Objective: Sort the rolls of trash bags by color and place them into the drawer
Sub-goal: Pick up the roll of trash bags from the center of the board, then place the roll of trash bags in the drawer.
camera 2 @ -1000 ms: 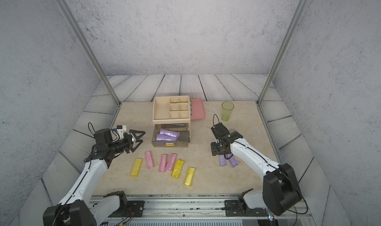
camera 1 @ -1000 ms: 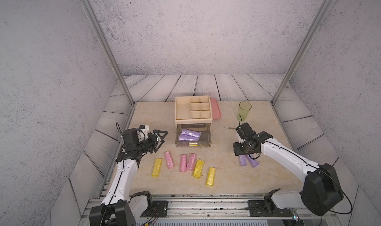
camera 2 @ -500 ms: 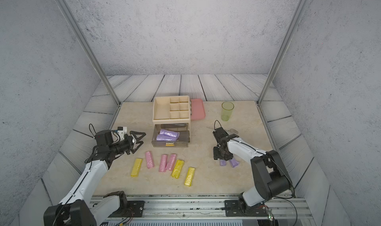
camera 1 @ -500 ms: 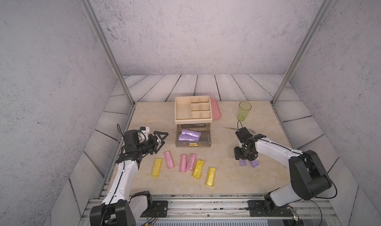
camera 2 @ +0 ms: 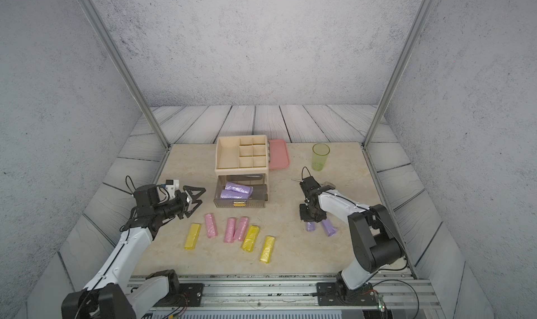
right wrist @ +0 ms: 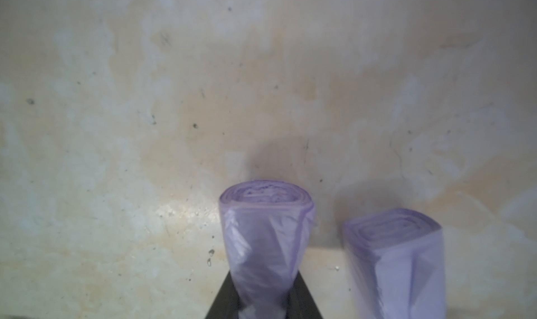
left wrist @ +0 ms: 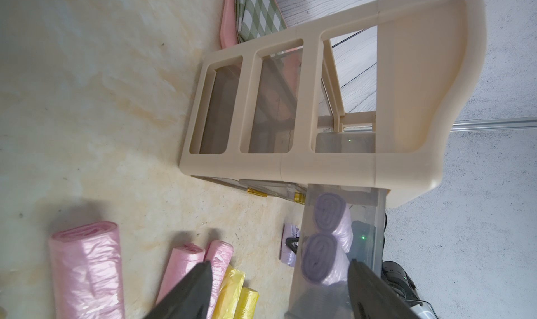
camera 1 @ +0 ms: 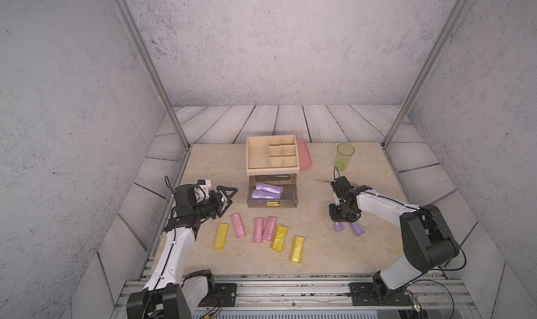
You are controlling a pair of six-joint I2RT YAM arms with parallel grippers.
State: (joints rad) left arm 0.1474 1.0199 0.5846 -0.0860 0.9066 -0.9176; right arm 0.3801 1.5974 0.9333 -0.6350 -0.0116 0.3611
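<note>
Jaws of the right gripper [right wrist: 263, 303] are pinched on one purple roll [right wrist: 266, 230] lying on the tabletop [right wrist: 145, 99], a second purple roll [right wrist: 395, 259] just beside it — the pick-up step, it is judged, with a lift and carry to the open drawer [camera 1: 273, 205], where two more purple rolls [camera 1: 267, 190] lie, called for next. The right arm [camera 1: 377, 207] is bent steeply down over its roll; the left gripper [camera 1: 228, 195] is held wide open and empty beside the drawer.

Grey speckled walls [camera 1: 290, 41]; pale wood-plank floor [camera 1: 290, 122]; beige marbled bench [camera 1: 209, 163]; two slanted metal posts [camera 1: 145, 61]; even light.
</note>
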